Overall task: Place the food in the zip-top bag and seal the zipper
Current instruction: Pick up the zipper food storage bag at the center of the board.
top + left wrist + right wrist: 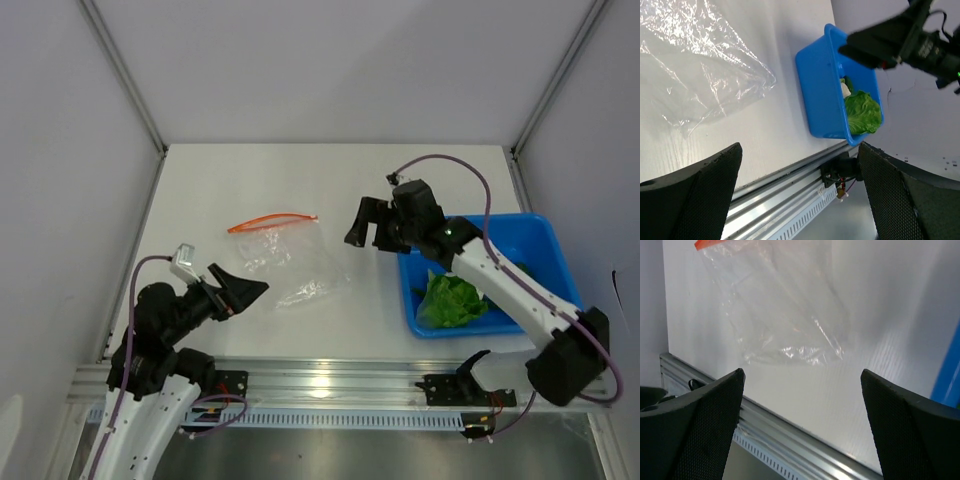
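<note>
While every leafy green vegetable lies in the blue rectangular plastic bin at my right, I judge the task to be at its first step: fetching food. My right gripper hangs over the white table, just beside the bin's far left corner, jaws apart and holding nothing. My left gripper points from the near left toward the small clear crinkly bag, jaws also apart and empty, not touching it. The bag lies flat between my arms, its thin orange-red zipper strip at the far end. I cannot tell whether that mouth is parted. As I see it, the next move is for my right arm to swing over the bin, descend on one leaf and close gently. My left would then need to pinch the bag near its mouth and hold it open.
</note>
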Motion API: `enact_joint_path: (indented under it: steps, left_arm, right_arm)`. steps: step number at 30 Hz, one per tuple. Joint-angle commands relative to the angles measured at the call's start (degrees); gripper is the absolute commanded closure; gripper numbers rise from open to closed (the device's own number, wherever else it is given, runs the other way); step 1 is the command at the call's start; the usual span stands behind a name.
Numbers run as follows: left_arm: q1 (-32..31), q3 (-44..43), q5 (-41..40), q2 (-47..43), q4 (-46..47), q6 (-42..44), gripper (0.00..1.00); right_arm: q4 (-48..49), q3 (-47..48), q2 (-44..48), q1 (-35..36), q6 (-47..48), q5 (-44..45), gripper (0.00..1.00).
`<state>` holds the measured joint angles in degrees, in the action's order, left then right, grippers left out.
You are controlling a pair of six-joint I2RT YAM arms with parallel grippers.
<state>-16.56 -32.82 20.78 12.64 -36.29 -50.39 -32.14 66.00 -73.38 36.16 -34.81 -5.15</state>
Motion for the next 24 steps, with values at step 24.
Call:
enact_joint_path:
  steps: [24]
  left_arm:
    - [-0.23, -6.29, -4.08, -1.92, -6.86, 5.04, 0.0]
  right_arm:
    - [19.91, 3.26, -31.02, 11.46, 7.93, -12.85, 0.01]
